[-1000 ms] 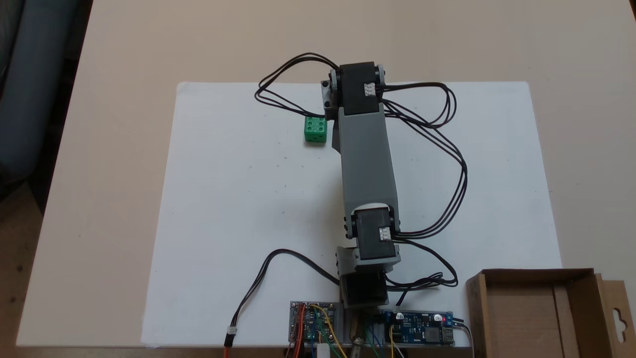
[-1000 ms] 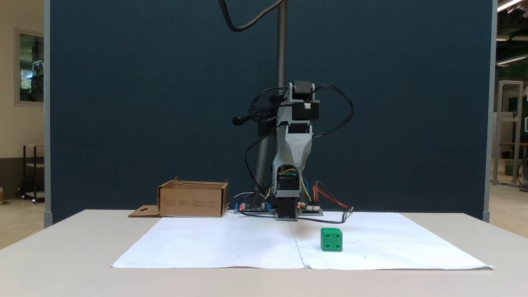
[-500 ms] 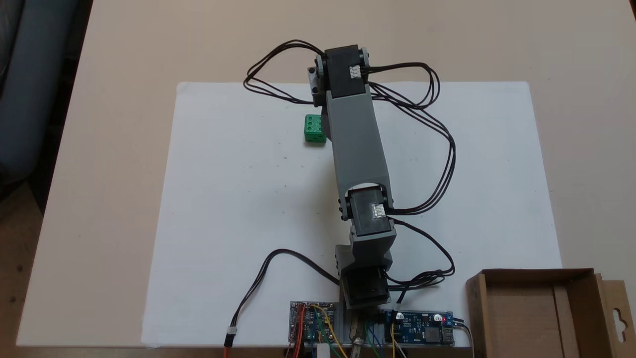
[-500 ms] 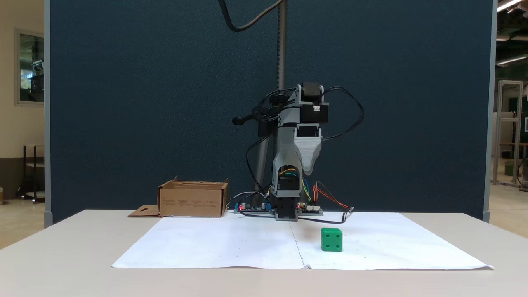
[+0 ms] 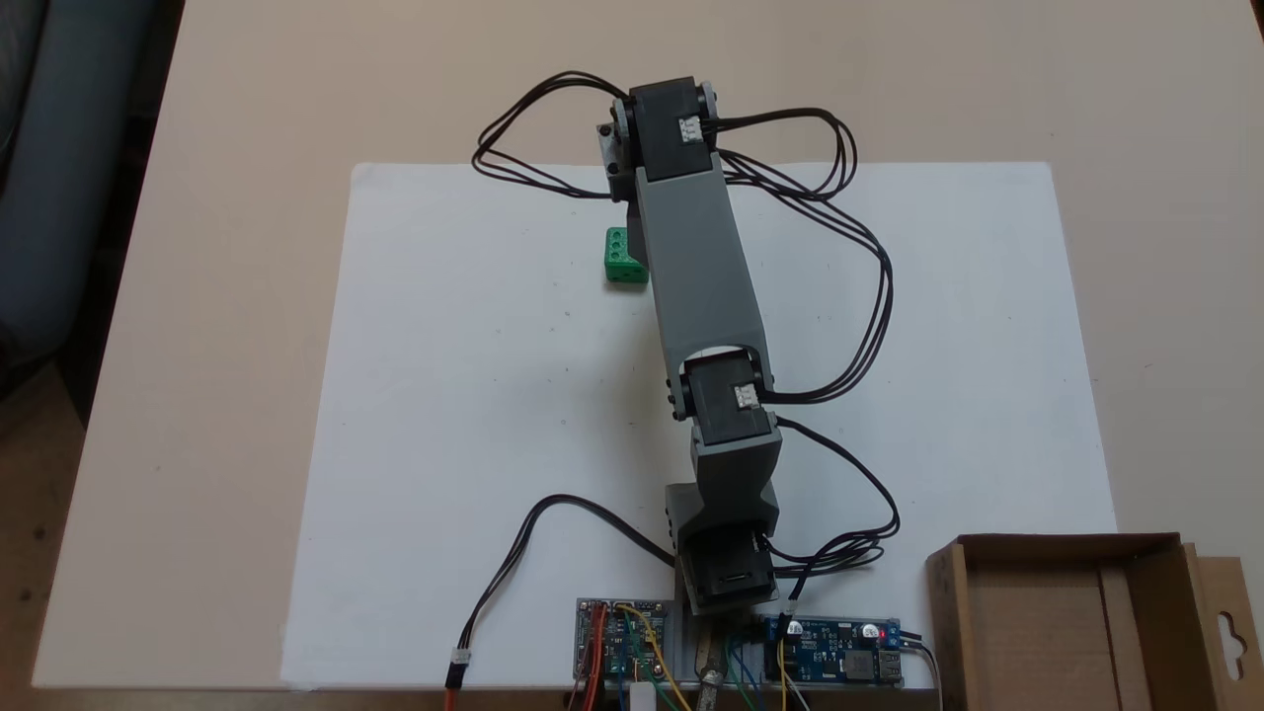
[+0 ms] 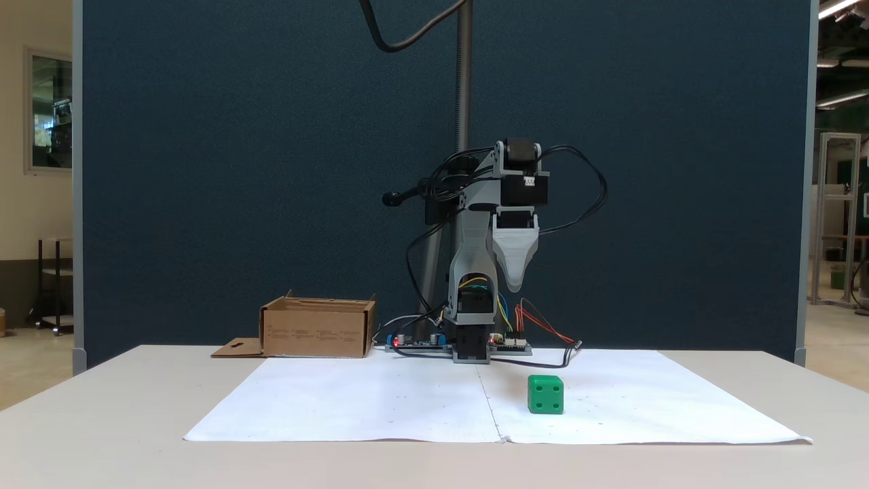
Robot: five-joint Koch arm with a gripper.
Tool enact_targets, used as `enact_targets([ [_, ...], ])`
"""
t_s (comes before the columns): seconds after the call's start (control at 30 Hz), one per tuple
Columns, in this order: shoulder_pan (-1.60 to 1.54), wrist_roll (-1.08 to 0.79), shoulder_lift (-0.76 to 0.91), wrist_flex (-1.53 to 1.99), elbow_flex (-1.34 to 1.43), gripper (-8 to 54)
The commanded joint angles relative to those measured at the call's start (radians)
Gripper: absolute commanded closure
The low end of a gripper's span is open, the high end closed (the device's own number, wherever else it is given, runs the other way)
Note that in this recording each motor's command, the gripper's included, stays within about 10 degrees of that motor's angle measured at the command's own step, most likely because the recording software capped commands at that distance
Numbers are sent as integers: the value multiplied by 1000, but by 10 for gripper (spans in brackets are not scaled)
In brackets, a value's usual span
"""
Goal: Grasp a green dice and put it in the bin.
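Fixed views from above and from the front both caught the arm reaching out over the white paper sheet point(image 5: 474, 395) on the worktop point(image 6: 102, 407), with the green dice point(image 6: 546, 394) sitting on the paper, untouched. From above, the dice point(image 5: 620, 257) lay just beside the arm's grey forearm, which hid its right part. In the front view the gripper point(image 6: 516, 282) hung well above the paper, pointing down, a little to the left of the dice as that view showed it. Only one pale tapered tip could be made out there, so how far the jaws stood apart could not be told; nothing appeared to be held. The bin point(image 5: 1057, 622) stood at the lower right corner from above, near the arm's base and well apart from the dice; from the front it showed as a brown box point(image 6: 318, 329) on the left. The step in hand looked like the approach, with the grasp not yet made. The next move would seem to call for bringing the gripper over the dice, lowering it with the jaws spread around the cube, and closing before any lift toward the bin.
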Motion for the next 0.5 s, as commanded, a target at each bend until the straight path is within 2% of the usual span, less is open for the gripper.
enact_targets([
  [0.0, -14, 12, 3, -32, -71, 13],
  [0.47, -35, 17, -94, -32, -118, 12],
])
